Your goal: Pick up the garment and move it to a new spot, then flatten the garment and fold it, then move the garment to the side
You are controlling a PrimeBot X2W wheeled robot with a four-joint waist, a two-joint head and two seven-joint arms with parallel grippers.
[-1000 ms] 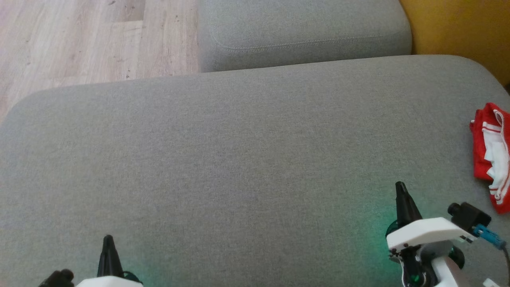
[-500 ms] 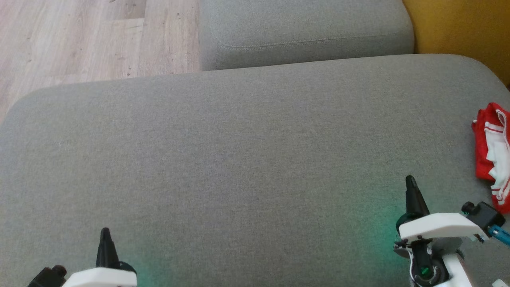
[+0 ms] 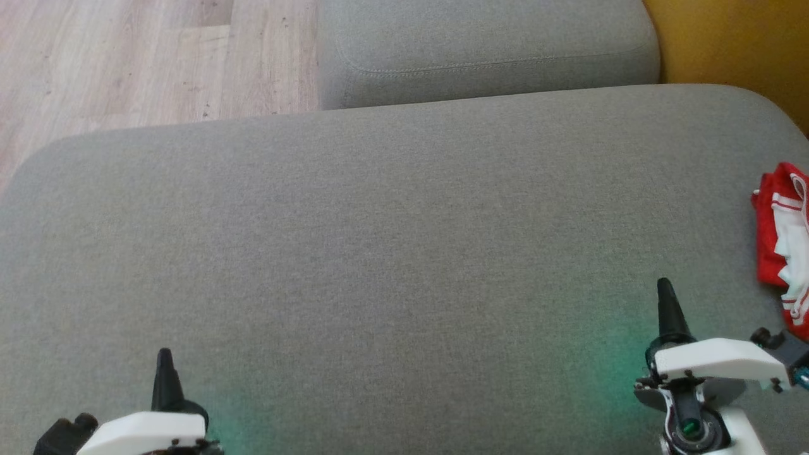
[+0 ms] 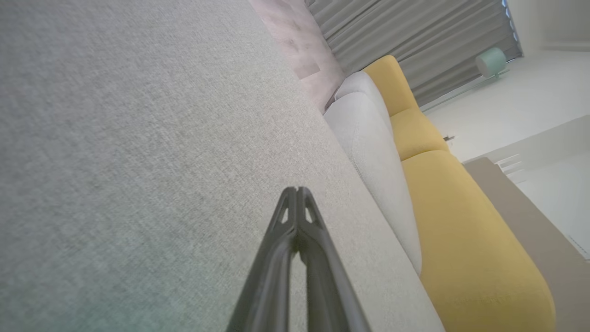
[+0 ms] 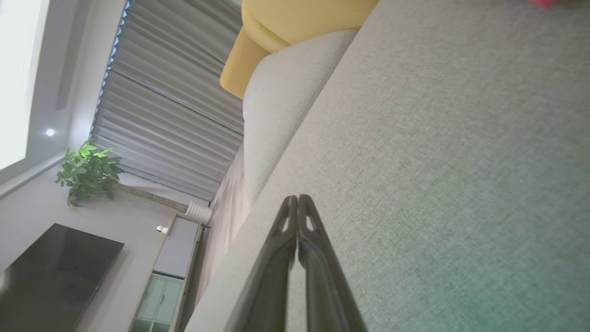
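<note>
Red-and-white garment (image 3: 772,253) lies at three o'clock on the grey sofa cushion (image 3: 404,240). Left gripper (image 3: 164,352) at seven and right gripper (image 3: 663,283) at five are pinched closed, empty.

no readable text, labels, or signs

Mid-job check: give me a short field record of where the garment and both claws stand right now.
garment: red and white, folded, lying on the grey seat cushion at the head view's right edge, partly cut off
left claw: shut, empty, above the cushion at lower left
right claw: shut, empty, at lower right, apart from the garment
task stage: garment folded and moved to the side
</note>
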